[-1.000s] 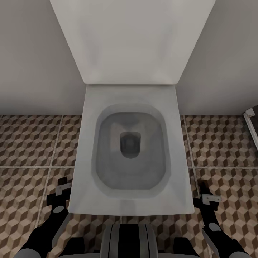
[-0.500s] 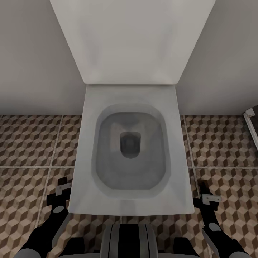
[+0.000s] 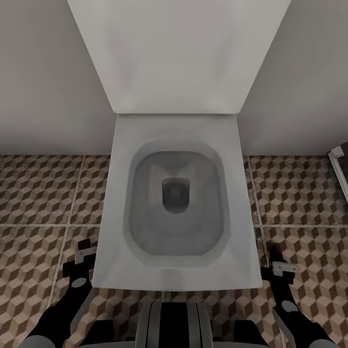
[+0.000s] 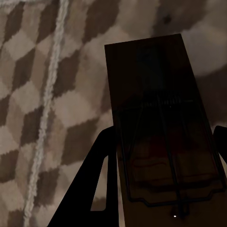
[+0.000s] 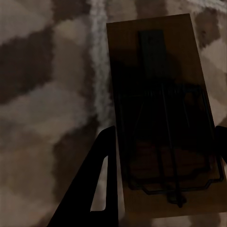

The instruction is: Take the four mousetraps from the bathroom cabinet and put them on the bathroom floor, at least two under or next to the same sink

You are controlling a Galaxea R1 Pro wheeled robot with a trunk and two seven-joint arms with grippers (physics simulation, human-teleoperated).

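While held lengthwise, mousetraps (image 4: pixel 156 137) (image 5: pixel 163 118) jut beyond each tool (image 3: pixel 83 251) (image 3: pixel 279 263).

1. One mousetrap (image 4: pixel 161 137), a flat dark-brown board with a wire spring frame on top, sits gripped between the left claw's fingers (image 4: pixel 101 184), above the bathroom floor (image 4: pixel 42 94).
2. A second mousetrap (image 5: pixel 163 113), alike, sits between the right claw's fingers (image 5: pixel 101 179) over a grout line.
3. The floor's cube-patterned tiles lie either side of the toilet.
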